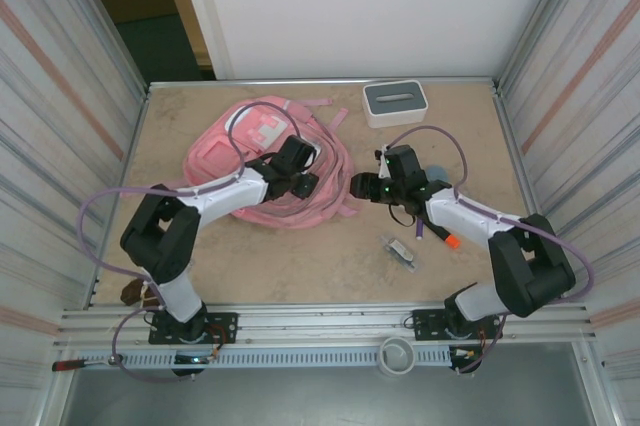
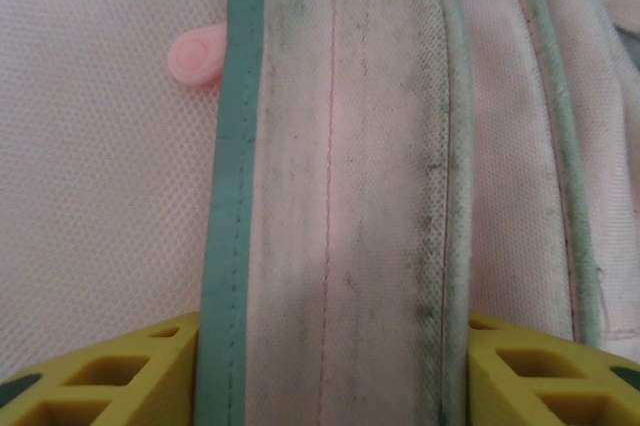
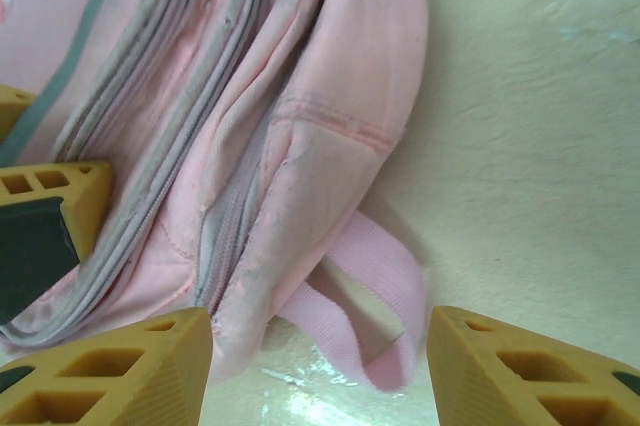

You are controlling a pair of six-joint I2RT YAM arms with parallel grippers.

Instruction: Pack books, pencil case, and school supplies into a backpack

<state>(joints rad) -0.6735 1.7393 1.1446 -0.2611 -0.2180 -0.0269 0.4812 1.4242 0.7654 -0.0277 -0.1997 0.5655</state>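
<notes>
While both arms reach inward, backpack (image 1: 262,151): big and pink, lying flat on the bench (image 1: 300,266), left of centre toward the back, straps sticking out at its back right and right side.
Left end effector (image 1: 303,182): down on the backpack's right half. The wrist view has its yellow fingers (image 2: 110,376) standing apart, and a grubby pink band with a teal edge runs flat between them, not bunched.
Right end effector (image 1: 358,187): at the backpack's right edge, jaws parted. A fold of the bag and a pink strap loop (image 3: 385,296) sit loose in the gap.
Orange-tipped marker (image 1: 448,237): on the bench just beside the right forearm, apart from the bag.
Clear packet (image 1: 402,249): near the marker, toward centre.
White box (image 1: 395,101): back right, well apart.
</notes>
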